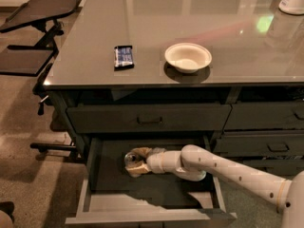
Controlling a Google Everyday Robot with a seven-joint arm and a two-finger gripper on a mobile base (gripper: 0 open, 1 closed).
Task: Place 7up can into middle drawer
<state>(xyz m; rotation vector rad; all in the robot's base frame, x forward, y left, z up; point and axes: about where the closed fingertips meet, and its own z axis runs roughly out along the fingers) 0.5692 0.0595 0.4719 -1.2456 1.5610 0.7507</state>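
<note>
The middle drawer (95,194) is pulled open below the counter, with grey side walls and a dark floor. My white arm reaches into it from the right. My gripper (134,161) is inside the drawer at its back left and is shut on the 7up can (129,158). Only the can's shiny round top and a bit of its pale side show between the tan fingers (138,171). The can is low over the drawer floor; I cannot tell whether it touches it.
On the grey countertop (228,27) lie a white bowl (188,57) and a dark snack packet (123,56). The shut top drawer front with a small black handle (150,119) is just above the arm. Narrower drawers (266,127) stand to the right. A black chair base (45,32) is left.
</note>
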